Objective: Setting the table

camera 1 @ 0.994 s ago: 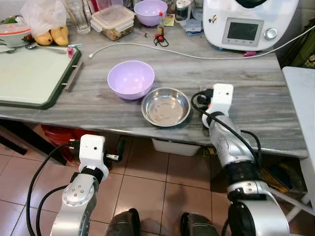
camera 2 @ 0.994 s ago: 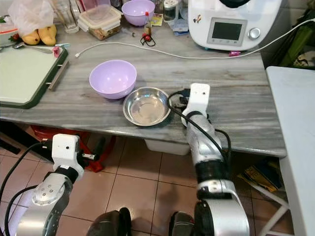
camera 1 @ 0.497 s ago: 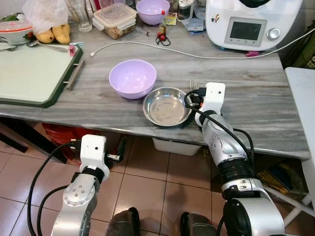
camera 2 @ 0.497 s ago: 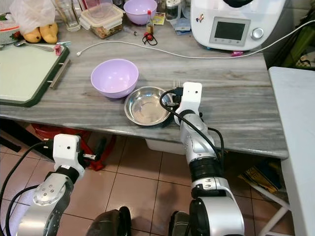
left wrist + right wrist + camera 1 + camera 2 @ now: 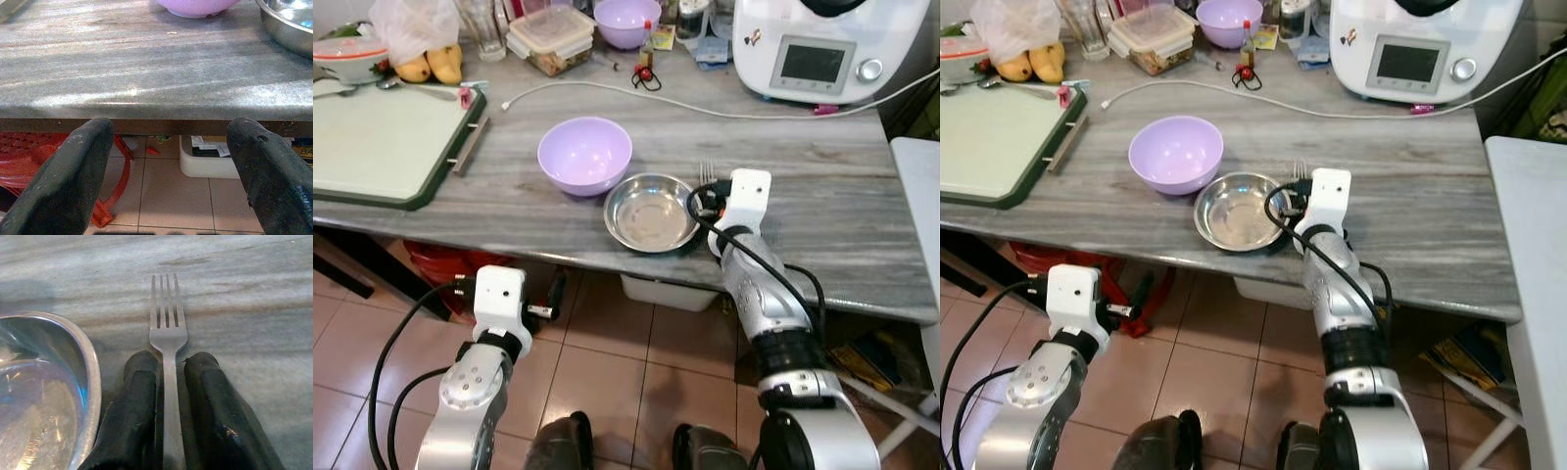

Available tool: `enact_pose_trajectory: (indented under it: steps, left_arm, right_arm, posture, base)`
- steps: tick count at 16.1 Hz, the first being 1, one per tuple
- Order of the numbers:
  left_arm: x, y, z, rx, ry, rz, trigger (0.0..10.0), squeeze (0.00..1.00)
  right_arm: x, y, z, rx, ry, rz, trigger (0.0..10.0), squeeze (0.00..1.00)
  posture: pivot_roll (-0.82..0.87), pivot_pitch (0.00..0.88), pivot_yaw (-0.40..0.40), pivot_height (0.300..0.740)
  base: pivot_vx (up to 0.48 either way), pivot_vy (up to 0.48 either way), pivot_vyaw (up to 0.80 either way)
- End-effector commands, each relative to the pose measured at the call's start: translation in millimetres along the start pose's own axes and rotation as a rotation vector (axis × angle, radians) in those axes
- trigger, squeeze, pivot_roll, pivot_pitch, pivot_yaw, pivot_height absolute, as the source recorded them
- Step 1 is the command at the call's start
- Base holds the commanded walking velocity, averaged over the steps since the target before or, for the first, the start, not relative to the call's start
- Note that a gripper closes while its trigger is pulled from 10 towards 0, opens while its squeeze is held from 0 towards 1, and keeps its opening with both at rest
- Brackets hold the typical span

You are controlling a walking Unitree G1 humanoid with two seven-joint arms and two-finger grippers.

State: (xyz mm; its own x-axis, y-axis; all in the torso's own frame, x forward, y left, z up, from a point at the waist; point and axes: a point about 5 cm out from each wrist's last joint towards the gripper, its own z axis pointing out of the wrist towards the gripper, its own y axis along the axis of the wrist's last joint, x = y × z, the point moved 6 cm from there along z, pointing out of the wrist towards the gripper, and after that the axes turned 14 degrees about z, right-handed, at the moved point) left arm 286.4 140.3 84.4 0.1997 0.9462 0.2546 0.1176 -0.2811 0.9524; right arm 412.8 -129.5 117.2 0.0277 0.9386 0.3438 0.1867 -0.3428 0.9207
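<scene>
Lying flat on the grey marbled counter (image 5: 822,186): a slim silver fork (image 5: 167,330), four tines pointing away toward 12 o'clock, handle running back between the two black fingers (image 5: 132,401) of the right end effector (image 5: 168,406). Not clamped on that handle, both fingers held slightly apart from it on either side. Just beside the fork at 9 o'clock, a shallow steel bowl (image 5: 651,211), shiny, nothing inside but reflections. Up at 10 o'clock from that, touching or nearly so, a lilac plastic bowl (image 5: 584,154), likewise bare inside. Further off at 12 o'clock, a second lilac bowl (image 5: 626,20), contents not readable, and a lidded clear box (image 5: 549,35) with something brownish inside. Far out at 9 o'clock, a green-rimmed tray (image 5: 384,145). Hanging below the counter edge, the left end effector (image 5: 171,171), fingers spread wide, gripping nothing.
</scene>
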Motion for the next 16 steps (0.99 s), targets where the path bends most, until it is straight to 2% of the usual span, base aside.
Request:
enact_pose_trajectory:
  steps: [1,6,9,12,14,16]
  left_arm:
    - [0.7,0.4,-1.0,-0.002,-0.003,0.002,10.0,0.0]
    - [1.3,1.2,-0.2,-0.006,-0.002,-0.001,10.0,0.0]
    - [0.6,2.0,0.3,-0.01,-0.005,-0.002,10.0,0.0]
    - [0.9,2.4,0.6,-0.013,-0.004,-0.001,10.0,0.0]
    - [1.1,2.2,0.2,-0.014,-0.004,-0.004,10.0,0.0]
    - [0.6,1.6,0.2,-0.014,-0.006,-0.006,10.0,0.0]
  right_arm:
    - [-8.7,-18.2,-3.6,0.062,-0.03,-0.015,10.0,1.0]
    - [-20.6,-7.5,-11.7,0.008,-0.079,-0.019,10.0,1.0]
    - [-19.7,-0.9,-14.3,-0.036,-0.072,-0.01,10.0,1.0]
    - [-17.6,15.3,-15.5,-0.106,-0.072,-0.023,10.0,1.0]
    - [-11.3,40.1,-21.2,-0.228,-0.042,-0.005,10.0,1.0]
    - [-4.1,50.7,-23.6,-0.283,-0.003,0.002,10.0,1.0]
  posture:
    - [0.06,0.175,0.061,0.74]
    - [0.06,0.172,0.059,0.74]
    - [0.06,0.17,0.062,0.74]
    - [0.06,0.168,0.062,0.74]
    - [0.06,0.161,0.062,0.74]
    - [0.06,0.156,0.062,0.74]
  base:
    - [0.0,0.0,0.0]
    - [0.0,0.0,0.0]
    - [0.0,0.0,0.0]
    - [0.0,0.0,0.0]
    - [0.0,0.0,0.0]
    - [0.0,0.0,0.0]
